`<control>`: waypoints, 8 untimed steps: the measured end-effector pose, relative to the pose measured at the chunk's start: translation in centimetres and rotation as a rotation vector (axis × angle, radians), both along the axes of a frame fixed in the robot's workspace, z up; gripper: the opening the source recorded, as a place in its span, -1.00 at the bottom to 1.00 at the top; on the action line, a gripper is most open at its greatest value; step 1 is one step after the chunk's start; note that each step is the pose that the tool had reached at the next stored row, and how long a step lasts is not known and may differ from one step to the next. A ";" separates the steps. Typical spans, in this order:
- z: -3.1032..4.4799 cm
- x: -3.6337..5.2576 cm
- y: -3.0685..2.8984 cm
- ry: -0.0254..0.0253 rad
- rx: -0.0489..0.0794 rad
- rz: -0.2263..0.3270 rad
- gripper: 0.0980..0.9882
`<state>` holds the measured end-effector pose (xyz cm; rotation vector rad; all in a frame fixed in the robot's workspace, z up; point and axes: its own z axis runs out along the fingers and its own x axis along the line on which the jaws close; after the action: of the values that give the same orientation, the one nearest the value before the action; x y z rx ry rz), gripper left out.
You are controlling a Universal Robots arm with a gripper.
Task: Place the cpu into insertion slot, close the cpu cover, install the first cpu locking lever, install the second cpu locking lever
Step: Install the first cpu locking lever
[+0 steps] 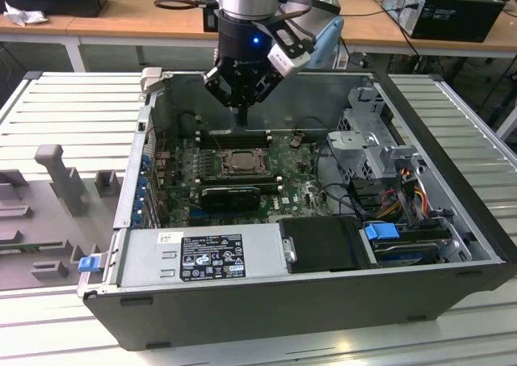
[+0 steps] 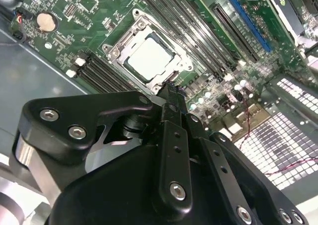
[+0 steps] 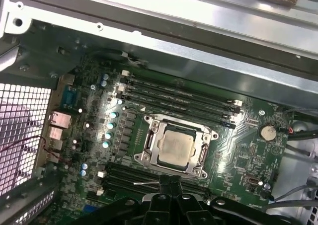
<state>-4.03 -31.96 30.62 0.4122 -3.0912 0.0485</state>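
Above the insertion slot (image 3: 143,158), gripper (image 3: 171,184) with jaws together, holding nothing; cpu (image 3: 175,146) seated inside, cpu cover (image 3: 204,148) flat around it

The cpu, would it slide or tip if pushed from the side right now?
Probably neither: the cpu lies flat with the cover framing its edges. It looks stiff, a flat metal-topped square. Its smooth, shiny top would likely be slippery to grip.

Black hand (image 1: 242,117), silver screws (image 2: 177,190), blue wrist light (image 1: 256,39).
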 end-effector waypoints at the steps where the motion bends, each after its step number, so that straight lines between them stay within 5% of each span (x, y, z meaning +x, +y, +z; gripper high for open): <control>1: 0.00 0.00 0.00 0.0000 0.000 0.009 -0.98; 8: -0.15 0.00 0.00 -0.0005 0.000 0.129 -0.98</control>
<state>-4.03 -31.96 30.48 0.6111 -3.0606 0.0508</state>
